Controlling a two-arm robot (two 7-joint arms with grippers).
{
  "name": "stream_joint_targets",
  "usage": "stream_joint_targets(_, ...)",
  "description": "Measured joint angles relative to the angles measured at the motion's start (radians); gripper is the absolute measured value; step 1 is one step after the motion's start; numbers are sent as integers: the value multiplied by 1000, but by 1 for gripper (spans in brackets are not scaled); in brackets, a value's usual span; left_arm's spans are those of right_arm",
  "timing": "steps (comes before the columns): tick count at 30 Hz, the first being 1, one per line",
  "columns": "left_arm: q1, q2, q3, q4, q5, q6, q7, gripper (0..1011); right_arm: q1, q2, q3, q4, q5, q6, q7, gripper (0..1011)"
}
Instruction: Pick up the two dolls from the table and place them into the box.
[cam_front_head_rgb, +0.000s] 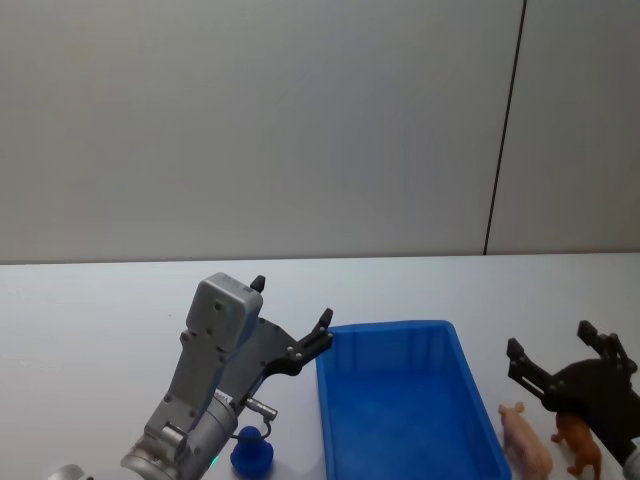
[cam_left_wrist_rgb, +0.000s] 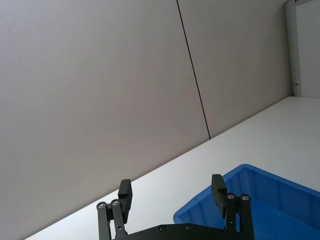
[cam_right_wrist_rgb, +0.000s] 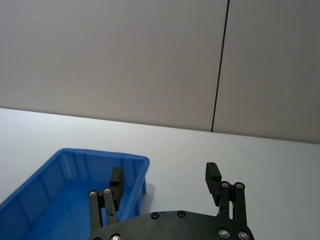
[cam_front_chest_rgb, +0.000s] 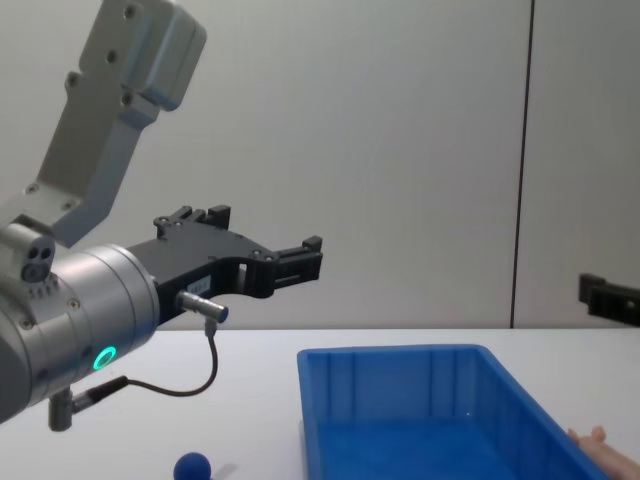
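Table (cam_front_head_rgb: 100, 300) | pink doll (cam_front_head_rgb: 525, 440), brown doll (cam_front_head_rgb: 578, 442) beside right claw (cam_front_head_rgb: 551, 342) | left claw (cam_front_head_rgb: 292, 300) aloft

Head view: a high camera looks forward and down over the white table (cam_front_head_rgb: 100, 300), with the blue box (cam_front_head_rgb: 395, 328) close at its lower edge. Chest view: a lower camera looks level across the table, meeting the box side-on and near. Each wrist view looks out between the spread fingers of the left gripper (cam_left_wrist_rgb: 171, 182) or the right gripper (cam_right_wrist_rgb: 165, 172), angled up at the grey wall (cam_right_wrist_rgb: 100, 50). All four share the box and wall.
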Motion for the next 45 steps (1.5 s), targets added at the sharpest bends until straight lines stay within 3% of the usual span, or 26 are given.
stream_joint_targets(25, 0, 0, 0, 0, 0, 0, 0, 1001, -64, 42, 46, -7, 21, 138, -116, 1001)
stream_joint_targets(34, 0, 0, 0, 0, 0, 0, 0, 1001, -78, 47, 55, 9, 19, 151, -124, 1001)
stream_joint_targets(45, 0, 0, 0, 0, 0, 0, 0, 1001, -81, 48, 57, 48, 13, 148, -84, 1001)
